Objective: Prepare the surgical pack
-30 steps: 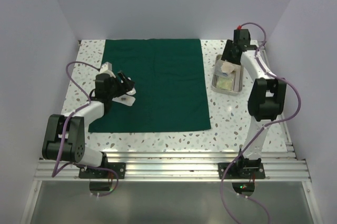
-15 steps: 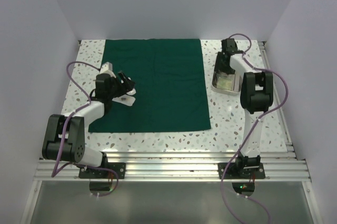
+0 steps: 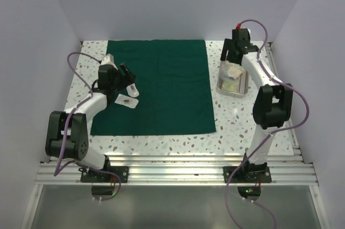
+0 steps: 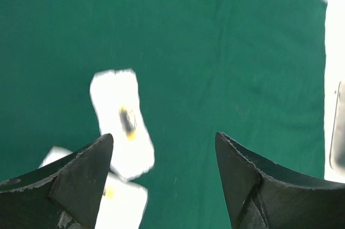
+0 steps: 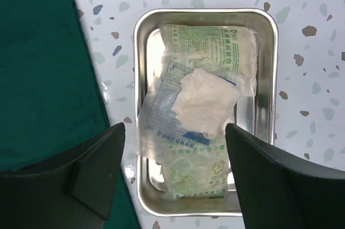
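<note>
Cloth: flat on worktop; soft, limp, so pinch a corner.
L hand: open, empty, over cloth's left part.
Packets: white, on cloth; prob. light, take by edge.
Tray: just right of cloth; stiff, slick, so grip rim.
Pouches: in tray; light, slippery.
R hand: open, empty, above tray.

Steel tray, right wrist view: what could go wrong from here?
1. The gauze pouches lie stacked and overlapping in the steel tray. The open right gripper above them may lift several at once or strike the rim.
2. Under the open left gripper, white packets lie close together on the green cloth. A pinch there could catch the cloth and wrinkle it.
</note>
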Motion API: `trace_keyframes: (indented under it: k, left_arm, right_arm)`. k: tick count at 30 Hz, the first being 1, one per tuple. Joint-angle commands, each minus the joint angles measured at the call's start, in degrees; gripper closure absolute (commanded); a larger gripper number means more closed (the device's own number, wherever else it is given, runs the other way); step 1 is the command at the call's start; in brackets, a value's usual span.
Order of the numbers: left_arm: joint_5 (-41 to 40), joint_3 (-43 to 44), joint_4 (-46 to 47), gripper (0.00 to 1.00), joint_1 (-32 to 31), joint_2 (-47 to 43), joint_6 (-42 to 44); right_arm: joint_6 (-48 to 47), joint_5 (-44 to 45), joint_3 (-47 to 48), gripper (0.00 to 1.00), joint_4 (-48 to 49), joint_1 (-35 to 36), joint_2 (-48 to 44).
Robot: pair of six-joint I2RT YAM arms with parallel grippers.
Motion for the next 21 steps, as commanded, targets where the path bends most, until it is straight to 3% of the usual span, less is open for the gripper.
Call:
trace_keyframes:
  k: [1,9,21]
  left_arm:
    - [-3.6,9.6,-7.0,0.20,-0.1,4.8,2.5]
    - [-8.3,21.2,-15.4,0.21,0.0,16.8,4.7]
    - [-9.4,25.3,-18.0,0.25,0.2,24.5,6.6]
  right_arm:
    - [0.6,-1.3,-3.3,0.21,0.4,1.8,-6.3]
    - [2.2,-7.3,-11.5,0.23,4.9,10.2,-11.6]
    - [4.2,-11.9,-18.5,0.30,10.6,17.3,-12.6]
